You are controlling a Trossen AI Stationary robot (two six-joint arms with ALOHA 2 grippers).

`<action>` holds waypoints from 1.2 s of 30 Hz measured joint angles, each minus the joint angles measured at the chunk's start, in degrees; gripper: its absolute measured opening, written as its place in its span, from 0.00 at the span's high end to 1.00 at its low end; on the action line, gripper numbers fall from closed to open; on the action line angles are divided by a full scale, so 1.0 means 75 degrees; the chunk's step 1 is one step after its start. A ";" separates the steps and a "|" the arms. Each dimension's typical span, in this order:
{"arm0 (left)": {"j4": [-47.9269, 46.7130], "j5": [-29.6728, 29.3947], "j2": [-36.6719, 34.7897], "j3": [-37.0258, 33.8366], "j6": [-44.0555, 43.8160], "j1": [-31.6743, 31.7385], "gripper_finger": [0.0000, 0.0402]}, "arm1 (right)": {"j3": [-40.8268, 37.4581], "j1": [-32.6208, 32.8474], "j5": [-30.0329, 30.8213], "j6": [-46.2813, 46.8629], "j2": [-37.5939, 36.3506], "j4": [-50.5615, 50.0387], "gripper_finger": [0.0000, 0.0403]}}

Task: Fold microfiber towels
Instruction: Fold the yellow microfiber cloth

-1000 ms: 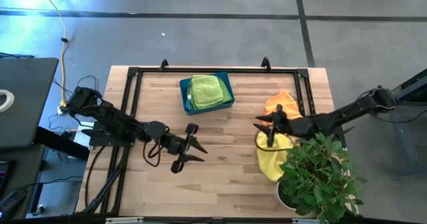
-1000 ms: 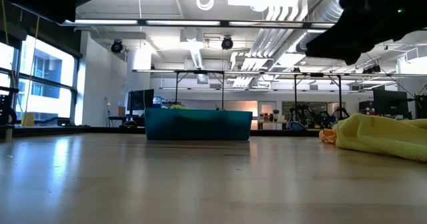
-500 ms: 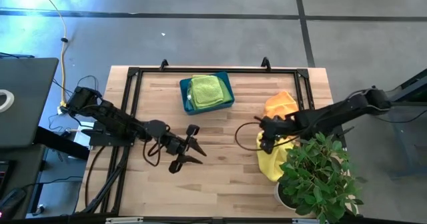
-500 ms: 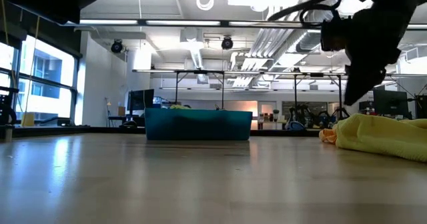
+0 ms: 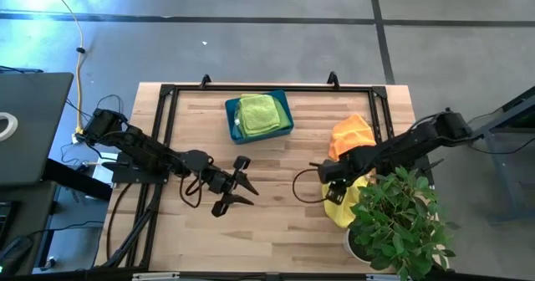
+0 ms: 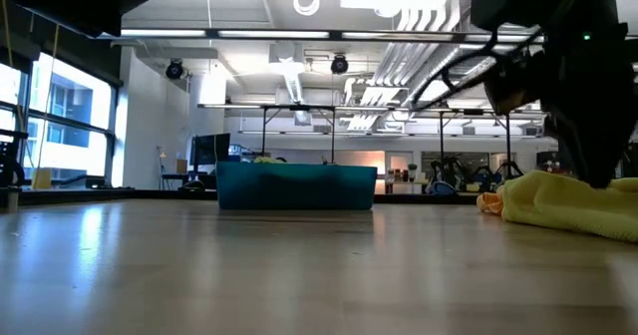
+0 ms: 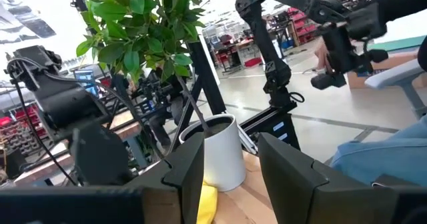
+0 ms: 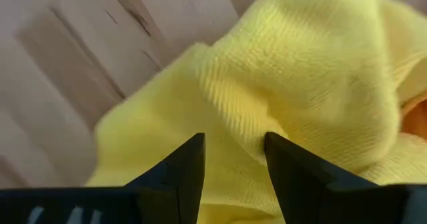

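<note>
Three towels show on the table (image 5: 276,222), and two arms work over it. Nearest, at the table's five o'clock, the yellow towel (image 5: 340,207) lies rumpled against the white pot of the potted plant (image 5: 399,222), whose leaves cover part of it from above. The right gripper (image 5: 333,193) points down onto this yellow towel, fingers (image 8: 180,174) parted with cloth bulging between them, not pinched; its arm reaches in from three o'clock, bent at the elbow. The left gripper (image 5: 242,189) hovers released over bare wood near the table's centre, holding nothing, jaws spread, its arm stretching in from nine o'clock. Farther, at two o'clock, the orange towel (image 5: 351,135) touches the yellow one. Farthest, at twelve o'clock, the lime green towel (image 5: 257,112) sits folded inside the teal bin (image 5: 284,130). A black frame (image 5: 167,105) edges the table's far side
</note>
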 joint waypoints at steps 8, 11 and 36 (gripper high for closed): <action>0.0000 -0.0003 0.0000 0.0000 0.0000 0.0000 0.67 | -0.0006 0.0057 0.0629 -0.1395 0.0987 0.1654 0.63; 0.0003 -0.0003 0.0003 0.0000 0.0000 0.0000 0.67 | -0.0006 0.0055 0.1168 -0.2451 0.1301 0.3118 0.63; -0.0020 -0.0015 0.0009 0.0000 -0.0227 -0.0003 0.67 | -0.0016 0.1402 -0.0183 -0.1696 -0.0118 0.2988 0.63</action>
